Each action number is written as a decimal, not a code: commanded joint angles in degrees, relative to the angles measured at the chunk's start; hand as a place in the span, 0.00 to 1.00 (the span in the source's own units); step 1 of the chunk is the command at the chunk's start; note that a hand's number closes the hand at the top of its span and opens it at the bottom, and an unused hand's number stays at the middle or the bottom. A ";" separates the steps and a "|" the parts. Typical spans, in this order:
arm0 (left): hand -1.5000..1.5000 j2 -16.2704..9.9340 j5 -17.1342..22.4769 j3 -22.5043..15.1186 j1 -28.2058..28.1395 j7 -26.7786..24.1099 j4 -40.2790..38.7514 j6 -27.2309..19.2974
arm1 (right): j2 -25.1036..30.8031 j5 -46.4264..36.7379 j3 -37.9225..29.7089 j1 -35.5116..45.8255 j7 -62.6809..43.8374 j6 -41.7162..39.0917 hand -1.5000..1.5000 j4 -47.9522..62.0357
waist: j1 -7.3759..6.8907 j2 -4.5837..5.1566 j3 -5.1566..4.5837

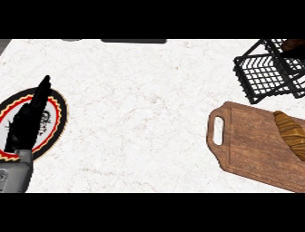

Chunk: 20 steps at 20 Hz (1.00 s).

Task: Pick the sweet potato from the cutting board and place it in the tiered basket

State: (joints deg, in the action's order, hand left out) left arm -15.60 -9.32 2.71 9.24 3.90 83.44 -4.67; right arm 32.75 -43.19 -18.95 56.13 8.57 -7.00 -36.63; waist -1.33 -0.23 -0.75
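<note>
item 1: brown wooden cutting board with a slot handle at its left end, laid flat on the white marbled surface and taken as the landmark; its right part is cut off by the view's edge.

item 2: brown, elongated sweet potato, found lying on the board's right half, toward its upper edge, with its long axis running roughly up and down the view. it is touched by no hand.

item 3: black wire tiered basket, set above the board, near its upper edge but apart from it. a dark brown object is seen inside its upper right part; what it is cannot be told.

item 4: round plate with a white, dark-printed centre, red and cream scalloped ring and black rim, placed well to the left of the board, at the surface's left side.

item 5: left hand, black, on a grey forearm, shown over the plate, far left of the board. its fingers are held straight and together, pointing upward, and nothing is held in it.

item 6: right hand, not shown in the view.
</note>
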 commanded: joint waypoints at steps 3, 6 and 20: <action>0.50 0.43 -0.55 0.33 -0.79 -2.09 -0.76 -0.44 | 5.72 5.81 -6.91 3.10 1.33 -0.37 0.00 1.78 | 0.66 0.43 0.76; 0.50 -0.18 0.50 0.53 -4.37 -0.80 3.47 1.11 | 6.40 6.53 -7.87 0.48 3.11 2.38 0.00 2.50 | 0.30 0.32 0.79; 0.50 2.72 -2.54 -0.49 0.09 0.27 -0.06 -1.68 | 26.92 16.07 -18.23 -8.80 5.09 -16.68 0.00 11.86 | 1.37 0.44 0.82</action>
State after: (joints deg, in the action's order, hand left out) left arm -14.38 -10.75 3.28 9.13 4.05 83.83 -5.42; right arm 55.36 -29.28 -34.88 52.13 9.42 -20.09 -27.26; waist -0.06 0.16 0.03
